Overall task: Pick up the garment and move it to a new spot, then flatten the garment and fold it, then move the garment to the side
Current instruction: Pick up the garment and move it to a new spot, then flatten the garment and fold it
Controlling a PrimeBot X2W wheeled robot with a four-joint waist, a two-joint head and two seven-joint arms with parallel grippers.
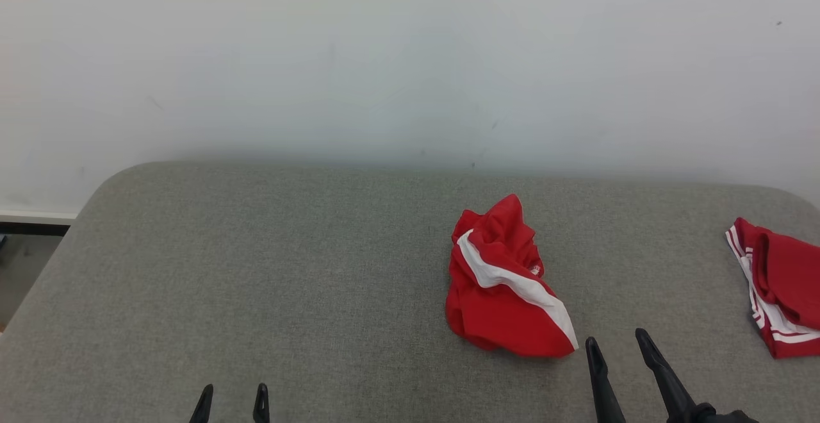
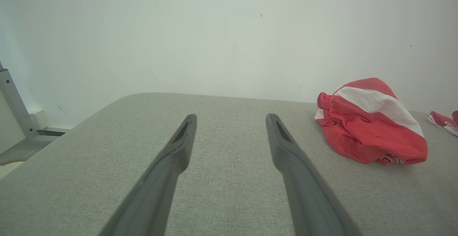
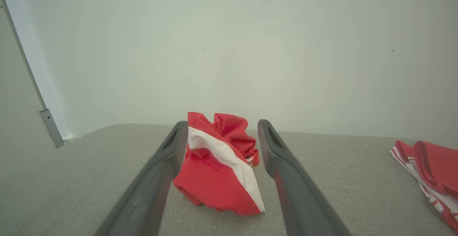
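Note:
The garment (image 1: 503,282) is a crumpled red heap with a broad white stripe, lying right of centre on the grey padded table (image 1: 256,269). My right gripper (image 1: 618,341) stands open just off the heap's near right corner, apart from it. In the right wrist view the garment (image 3: 218,164) lies ahead between the open right gripper (image 3: 222,128) fingers. Near the front edge at the lower left, my left gripper (image 1: 234,394) is open and empty. The left wrist view has the left gripper (image 2: 230,119) over bare table, the garment (image 2: 372,121) off to its right.
A second red garment with thin white stripes (image 1: 778,285) lies folded at the table's right edge, also seen as a red garment (image 3: 429,168) in the right wrist view. A pale wall (image 1: 410,58) rises behind the table. The table's left corner is rounded, with floor (image 1: 19,269) beyond.

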